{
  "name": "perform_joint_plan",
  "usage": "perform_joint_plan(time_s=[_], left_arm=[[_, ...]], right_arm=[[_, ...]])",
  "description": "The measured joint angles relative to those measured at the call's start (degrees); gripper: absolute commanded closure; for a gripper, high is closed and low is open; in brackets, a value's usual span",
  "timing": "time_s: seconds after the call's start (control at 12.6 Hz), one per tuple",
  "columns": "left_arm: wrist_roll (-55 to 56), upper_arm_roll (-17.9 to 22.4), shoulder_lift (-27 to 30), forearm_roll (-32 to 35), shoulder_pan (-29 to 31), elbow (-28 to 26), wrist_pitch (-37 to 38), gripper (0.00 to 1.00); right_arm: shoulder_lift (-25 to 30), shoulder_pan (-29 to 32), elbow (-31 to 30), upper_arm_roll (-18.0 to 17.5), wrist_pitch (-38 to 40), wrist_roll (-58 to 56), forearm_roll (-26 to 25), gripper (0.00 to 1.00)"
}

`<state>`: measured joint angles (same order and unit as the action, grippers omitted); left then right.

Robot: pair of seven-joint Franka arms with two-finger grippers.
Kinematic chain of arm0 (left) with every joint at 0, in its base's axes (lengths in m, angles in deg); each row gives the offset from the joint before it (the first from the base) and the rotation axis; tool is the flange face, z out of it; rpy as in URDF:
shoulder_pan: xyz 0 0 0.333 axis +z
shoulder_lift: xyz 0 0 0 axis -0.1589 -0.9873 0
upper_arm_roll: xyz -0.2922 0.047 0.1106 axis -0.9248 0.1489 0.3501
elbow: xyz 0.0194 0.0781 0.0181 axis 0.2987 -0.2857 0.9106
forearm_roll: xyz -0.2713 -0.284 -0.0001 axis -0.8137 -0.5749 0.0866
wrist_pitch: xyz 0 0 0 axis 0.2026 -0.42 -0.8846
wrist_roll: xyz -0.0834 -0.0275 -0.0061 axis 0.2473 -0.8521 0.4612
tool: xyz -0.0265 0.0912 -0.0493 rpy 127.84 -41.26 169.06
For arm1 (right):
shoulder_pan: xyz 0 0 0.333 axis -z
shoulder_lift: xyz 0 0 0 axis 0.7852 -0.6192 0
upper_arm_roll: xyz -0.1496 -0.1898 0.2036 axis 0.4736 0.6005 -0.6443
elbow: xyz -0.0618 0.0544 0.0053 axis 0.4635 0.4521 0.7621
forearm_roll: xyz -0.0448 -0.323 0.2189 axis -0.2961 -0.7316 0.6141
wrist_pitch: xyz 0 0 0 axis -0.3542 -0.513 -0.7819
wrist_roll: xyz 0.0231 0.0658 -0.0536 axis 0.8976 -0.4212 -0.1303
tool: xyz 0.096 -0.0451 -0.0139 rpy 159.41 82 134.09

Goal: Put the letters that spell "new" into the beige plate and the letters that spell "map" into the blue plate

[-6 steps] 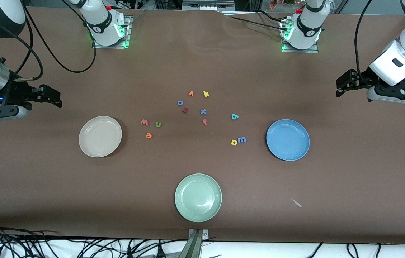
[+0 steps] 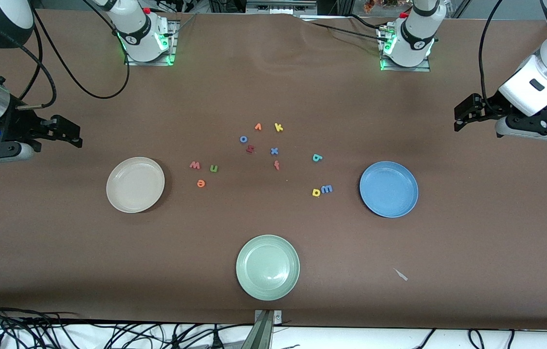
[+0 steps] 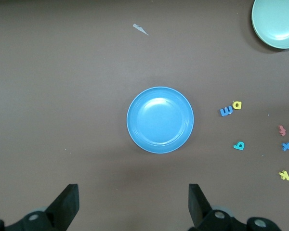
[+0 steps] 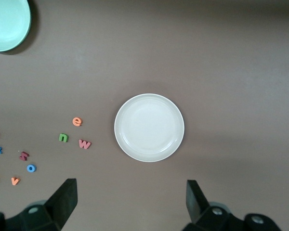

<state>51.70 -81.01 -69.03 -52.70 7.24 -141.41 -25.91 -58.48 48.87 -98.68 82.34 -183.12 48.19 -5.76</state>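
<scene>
A brown paper-like sheet covers the tabletop, with black cables trailing along its front edge. The beige plate sits toward the right arm's end, empty; just beside it lie the salmon w, green n and orange e. The blue plate sits toward the left arm's end, also empty, with the blue m close beside the yellow letter near it and the teal letter a little farther from the camera. A pale green plate lies nearest the camera. The left claw hangs spread wide, holding nothing, above the tabletop near the blue plate; the right claw hangs likewise spread near the beige plate.
</scene>
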Motion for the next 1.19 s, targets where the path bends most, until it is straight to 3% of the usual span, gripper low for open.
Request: perform_joint_plan(time_s=[0.4, 0.71, 1.19], left_arm=[[0.0, 0.0, 0.0, 0.0, 0.0, 0.0, 0.0, 0.00], [0.0, 0.0, 0.0, 0.0, 0.0, 0.0, 0.0, 0.00], [0.0, 0.0, 0.0, 0.0, 0.0, 0.0, 0.0, 0.00]], right_arm=[[0.2, -1.0, 1.2, 0.0, 0.9, 0.0, -1.0, 0.00], [0.8, -1.0, 1.3, -0.4, 7.5, 0.1, -1.0, 0.00], [1.0, -1.1, 1.3, -0.8, 7.8, 0.3, -0.9, 0.00]])
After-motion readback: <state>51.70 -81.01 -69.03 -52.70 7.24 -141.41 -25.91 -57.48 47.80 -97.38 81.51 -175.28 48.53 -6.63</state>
